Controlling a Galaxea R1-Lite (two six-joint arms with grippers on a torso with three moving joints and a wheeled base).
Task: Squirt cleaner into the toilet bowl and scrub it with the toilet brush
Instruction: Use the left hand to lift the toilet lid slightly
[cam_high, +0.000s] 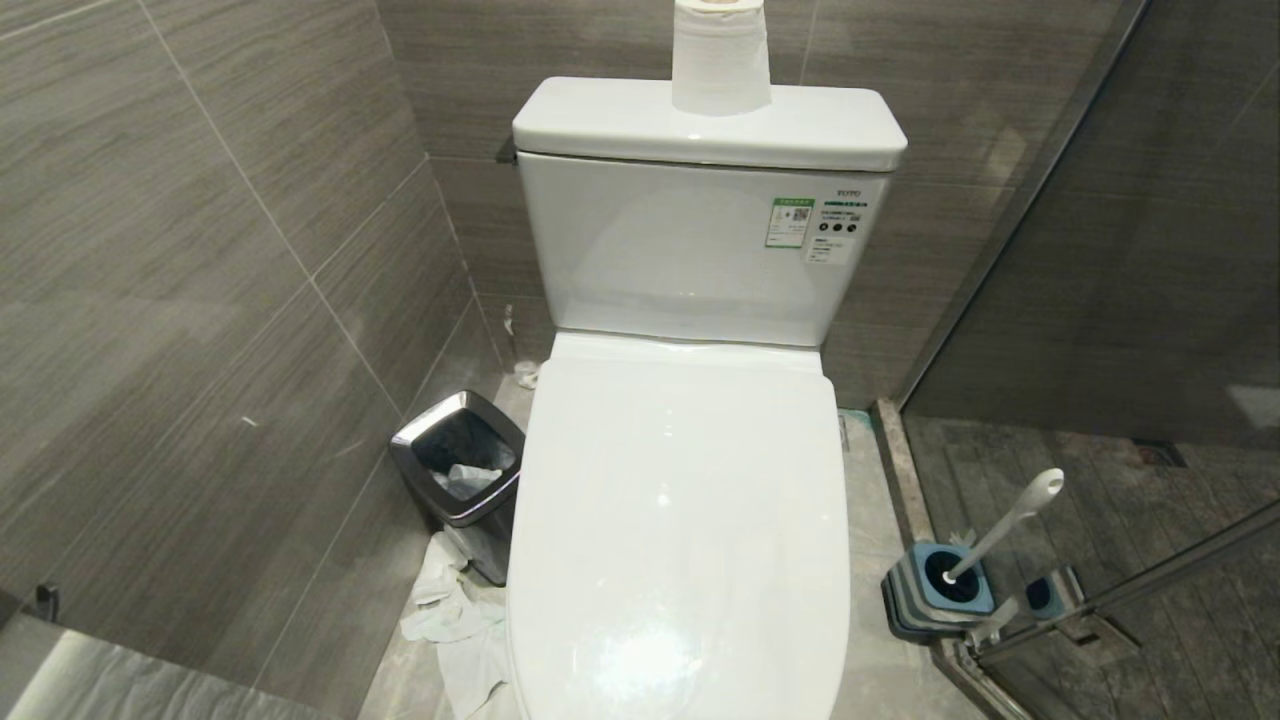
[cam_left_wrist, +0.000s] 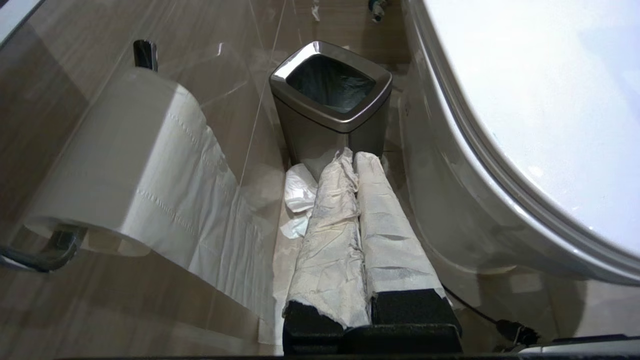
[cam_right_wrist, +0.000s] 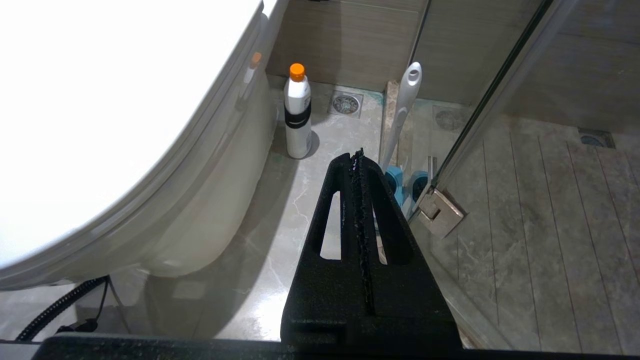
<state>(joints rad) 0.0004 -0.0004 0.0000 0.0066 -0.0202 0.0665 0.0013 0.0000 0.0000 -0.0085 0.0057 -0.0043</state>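
Your toilet bowl (cam_high: 680, 530) sits lid-down. Right of it, the toilet brush (cam_high: 1000, 528) leans in its holder (cam_high: 935, 590), handle tilting away; your right pincer (cam_right_wrist: 358, 156), pressed together, is nearer. The left pincer (cam_left_wrist: 354, 159) is pressed together too.

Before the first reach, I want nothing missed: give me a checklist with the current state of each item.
1. Toilet lid raised so the bowl is reachable: not ok, it is down.
2. Toilet brush within sight and in its holder: ok, it leans in the holder on the floor, on the robot's right.
3. Cleaner available: cannot tell; a white bottle with an orange cap stands on the floor beside the toilet, contents unknown.
4. Right gripper free: ok, fingers shut on nothing.
5. Left gripper free: ok, its paper-wrapped fingers are shut and empty, pointing at the steel bin.
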